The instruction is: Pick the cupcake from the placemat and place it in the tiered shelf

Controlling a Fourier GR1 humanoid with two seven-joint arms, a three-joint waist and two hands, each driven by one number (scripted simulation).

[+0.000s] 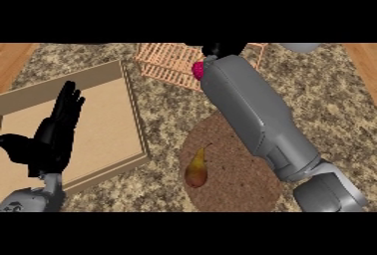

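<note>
My right forearm reaches from the lower right up to the wire tiered shelf at the top middle. The right hand is over the shelf, mostly cut off by the view's top edge and hidden behind the forearm. A bit of pink, the cupcake, peeks out at the wrist's left side, over the shelf. How the hand holds it is hidden. The round brown placemat lies below the forearm. My left hand rests open at the left, fingers up.
A yellow-brown pear lies on the placemat's left part. A large tan open box lies at the left under my left hand. The counter is speckled stone, with wood strips at both top corners.
</note>
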